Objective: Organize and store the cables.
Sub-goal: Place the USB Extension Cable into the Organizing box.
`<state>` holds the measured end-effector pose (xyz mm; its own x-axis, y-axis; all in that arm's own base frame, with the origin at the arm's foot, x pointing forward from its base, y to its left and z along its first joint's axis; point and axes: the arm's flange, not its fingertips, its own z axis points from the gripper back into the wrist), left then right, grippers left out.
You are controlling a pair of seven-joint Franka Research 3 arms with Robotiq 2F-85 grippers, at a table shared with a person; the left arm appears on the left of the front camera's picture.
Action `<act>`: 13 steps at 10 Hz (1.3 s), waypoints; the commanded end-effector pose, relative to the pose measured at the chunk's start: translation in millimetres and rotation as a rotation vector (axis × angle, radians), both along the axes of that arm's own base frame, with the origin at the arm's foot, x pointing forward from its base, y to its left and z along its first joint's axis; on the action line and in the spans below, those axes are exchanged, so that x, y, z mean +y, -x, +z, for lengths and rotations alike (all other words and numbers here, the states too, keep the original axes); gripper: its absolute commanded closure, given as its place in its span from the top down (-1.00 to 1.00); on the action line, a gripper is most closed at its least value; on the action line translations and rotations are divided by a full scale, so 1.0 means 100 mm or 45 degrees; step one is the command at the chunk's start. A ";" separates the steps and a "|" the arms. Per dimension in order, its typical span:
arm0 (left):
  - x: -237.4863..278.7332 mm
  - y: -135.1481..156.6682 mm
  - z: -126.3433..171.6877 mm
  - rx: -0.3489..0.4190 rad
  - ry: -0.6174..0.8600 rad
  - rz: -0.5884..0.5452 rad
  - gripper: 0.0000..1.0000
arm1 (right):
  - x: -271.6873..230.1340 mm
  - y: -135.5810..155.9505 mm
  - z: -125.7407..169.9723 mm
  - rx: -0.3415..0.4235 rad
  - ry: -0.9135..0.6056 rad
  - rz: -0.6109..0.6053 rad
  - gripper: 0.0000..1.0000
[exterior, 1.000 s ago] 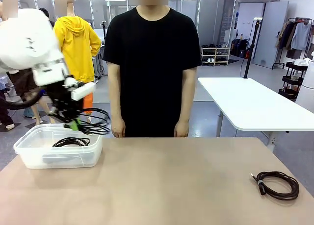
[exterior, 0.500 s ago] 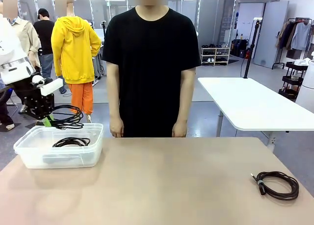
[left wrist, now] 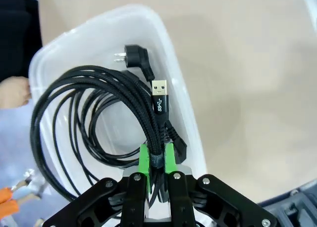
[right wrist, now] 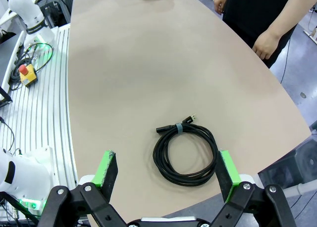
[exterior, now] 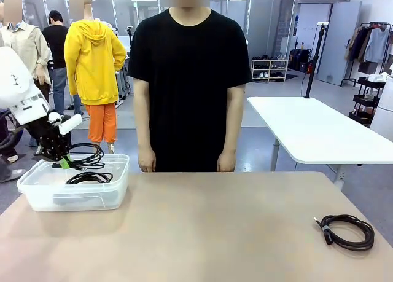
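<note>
My left gripper is shut on a coiled black cable and holds it just above the clear plastic bin at the table's left. In the left wrist view the green pads pinch the coil at its tie, a USB plug sticking up, over the bin. Another coiled cable lies inside the bin. A third coiled cable lies on the table at the right. My right gripper hangs open above that coil.
A person in a black shirt stands at the far edge of the table, hands down by their sides. The tan tabletop stretches between the bin and the right coil. A white table stands behind on the right.
My left arm has carried the held coil leftward and down, from beside the bin's far right corner to just above its left part. The right coil has not moved.
</note>
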<state>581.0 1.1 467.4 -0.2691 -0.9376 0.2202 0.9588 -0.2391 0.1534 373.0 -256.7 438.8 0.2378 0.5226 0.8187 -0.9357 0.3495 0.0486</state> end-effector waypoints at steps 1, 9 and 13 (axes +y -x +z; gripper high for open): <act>0.03 -0.12 -0.19 -0.017 0.011 -0.006 -1.00 | 0.03 0.02 0.01 -0.003 -0.014 -0.004 1.00; -0.05 -0.05 -0.26 -0.016 0.053 -0.001 1.00 | 0.03 0.02 0.01 -0.003 -0.014 -0.004 1.00; -0.06 -0.09 -0.22 -0.004 0.015 0.006 0.57 | 0.03 0.02 0.01 -0.003 -0.014 -0.004 1.00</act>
